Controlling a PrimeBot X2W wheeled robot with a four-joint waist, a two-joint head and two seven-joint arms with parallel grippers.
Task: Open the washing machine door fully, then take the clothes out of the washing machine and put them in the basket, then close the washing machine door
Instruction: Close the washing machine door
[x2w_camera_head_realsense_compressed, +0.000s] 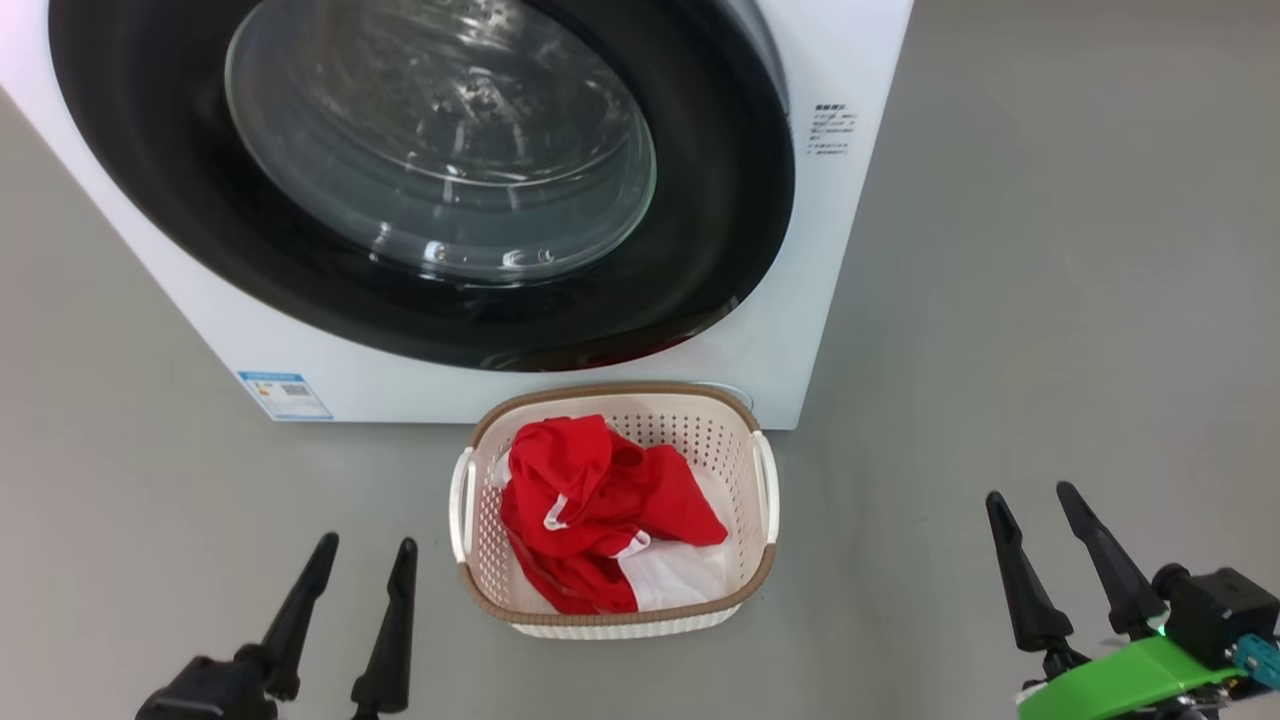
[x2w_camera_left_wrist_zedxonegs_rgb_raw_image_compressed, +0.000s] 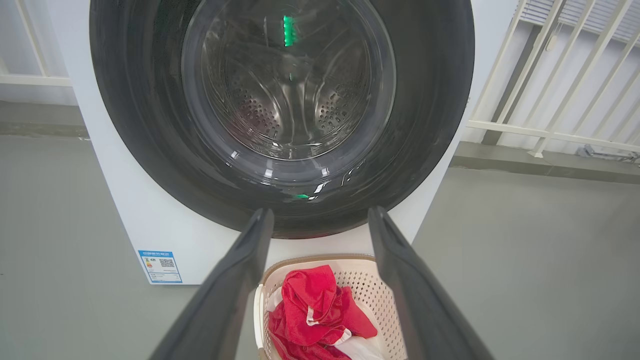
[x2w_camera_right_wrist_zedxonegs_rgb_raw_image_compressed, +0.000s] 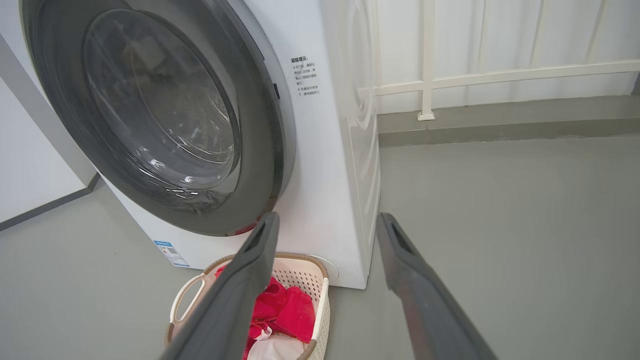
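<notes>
A: Nearest?
B: Left tool (x2w_camera_head_realsense_compressed: 368, 543) and right tool (x2w_camera_head_realsense_compressed: 1028, 492), both spread wide and empty, either side of the basket (x2w_camera_head_realsense_compressed: 610, 388).
A: Basket?
B: Cream, perforated, brown rim, on the grey floor (x2w_camera_head_realsense_compressed: 1050, 300). Red clothes (x2w_camera_head_realsense_compressed: 590, 500) with white trim heaped inside.
A: Beyond?
B: White washing machine (x2w_camera_head_realsense_compressed: 830, 300). Door (x2w_camera_head_realsense_compressed: 700, 250) flush against its front, glossy black rim, clear bulging glass.

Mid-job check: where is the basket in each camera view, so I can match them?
Head view: basket lower centre, before the washing machine.
Left wrist view: basket bottom centre, between the fingers of the left gripper.
Right wrist view: basket bottom, left of centre, partly behind the right gripper.
Shared landmark: blue sticker low on the machine's front.
</notes>
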